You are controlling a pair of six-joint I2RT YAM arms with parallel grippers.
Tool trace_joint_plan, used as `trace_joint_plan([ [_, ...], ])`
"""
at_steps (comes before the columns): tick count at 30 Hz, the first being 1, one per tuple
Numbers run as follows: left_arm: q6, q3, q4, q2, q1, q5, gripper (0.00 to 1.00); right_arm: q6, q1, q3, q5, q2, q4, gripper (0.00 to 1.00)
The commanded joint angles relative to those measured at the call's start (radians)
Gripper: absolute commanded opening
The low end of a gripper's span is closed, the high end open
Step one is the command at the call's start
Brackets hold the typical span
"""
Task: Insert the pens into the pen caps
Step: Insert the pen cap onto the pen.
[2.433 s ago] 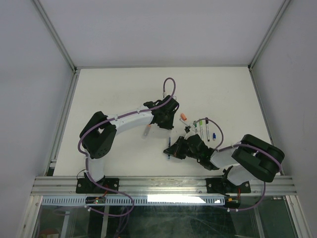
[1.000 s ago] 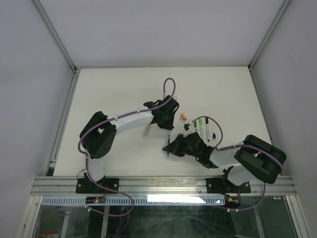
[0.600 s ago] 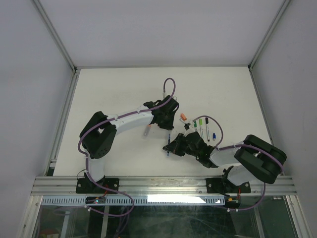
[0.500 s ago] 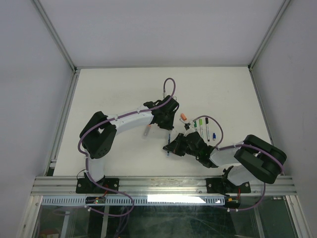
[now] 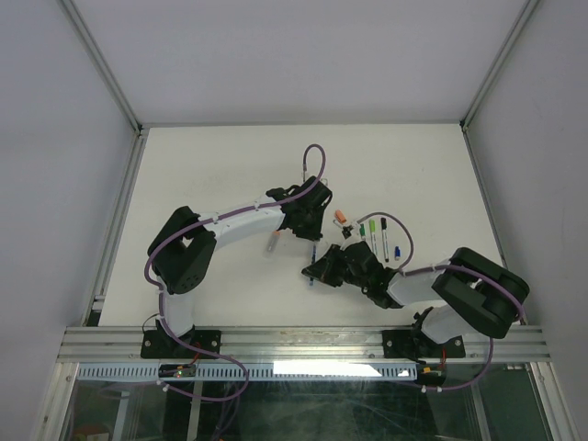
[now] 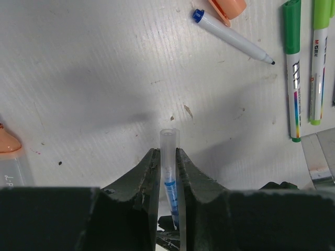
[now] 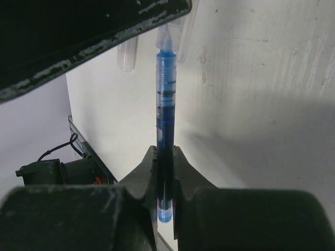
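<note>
Top: left gripper (image 5: 313,235) and right gripper (image 5: 320,269) meet tip to tip at mid-table (image 5: 211,165). Spare pens (image 5: 377,237) lie just to their right.

Left wrist: the fingers are nearly closed, pinching a clear cap (image 6: 169,141). A blue tip shows through it.

Right wrist: the fingers are clamped tight on the blue pen (image 7: 166,104) near its tail. Its tip sits at the cap's mouth, above the table.

Far and left, the surface (image 5: 211,165) lay open for passage. Right of centre, a row of pens (image 5: 378,237) and an orange cap (image 5: 340,218) crowded the ground, while the left arm (image 5: 248,219) and the right arm (image 5: 413,285) barred the near middle
</note>
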Motion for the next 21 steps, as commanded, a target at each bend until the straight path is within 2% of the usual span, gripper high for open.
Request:
trace_joint_plan([
  [1,-0.015,0.001,0.035,-0.051,0.002,0.014,0.18,-0.015,-0.011,0.049,0.027,0.014,0.027,0.00],
  [21,-0.017,-0.001,0.035,-0.075,0.002,0.017,0.17,-0.051,-0.052,0.086,0.039,0.031,-0.023,0.00],
])
